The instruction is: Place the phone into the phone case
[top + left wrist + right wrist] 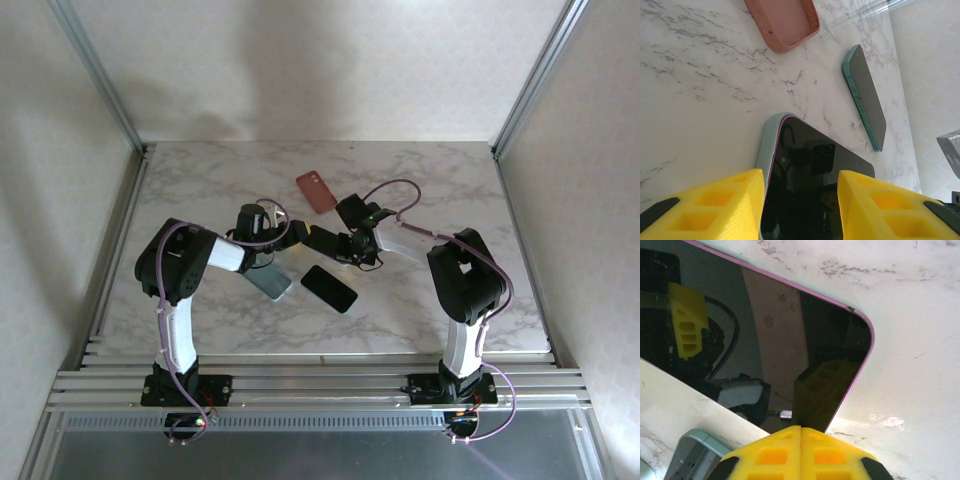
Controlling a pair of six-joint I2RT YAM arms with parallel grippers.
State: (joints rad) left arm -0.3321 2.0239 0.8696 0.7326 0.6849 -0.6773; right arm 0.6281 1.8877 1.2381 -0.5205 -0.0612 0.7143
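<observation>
between the yellow fingers of the left claw (800,205), not clamped, phone (810,185) sits in pale case (766,150). right claw (801,460) closed, empty. risk: uneven pressure leaves a corner unseated.

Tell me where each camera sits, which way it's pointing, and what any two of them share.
Top external: above and behind the bases, looking down on the marble table; left arm and right arm show.
Left wrist: low over the table, looking past the left gripper, which flanks the purple-edged phone, toward the pink case.
Right wrist: close above that phone's screen; the shut right gripper shows at the bottom.
Shared: both wrist views show the purple-edged phone.
</observation>
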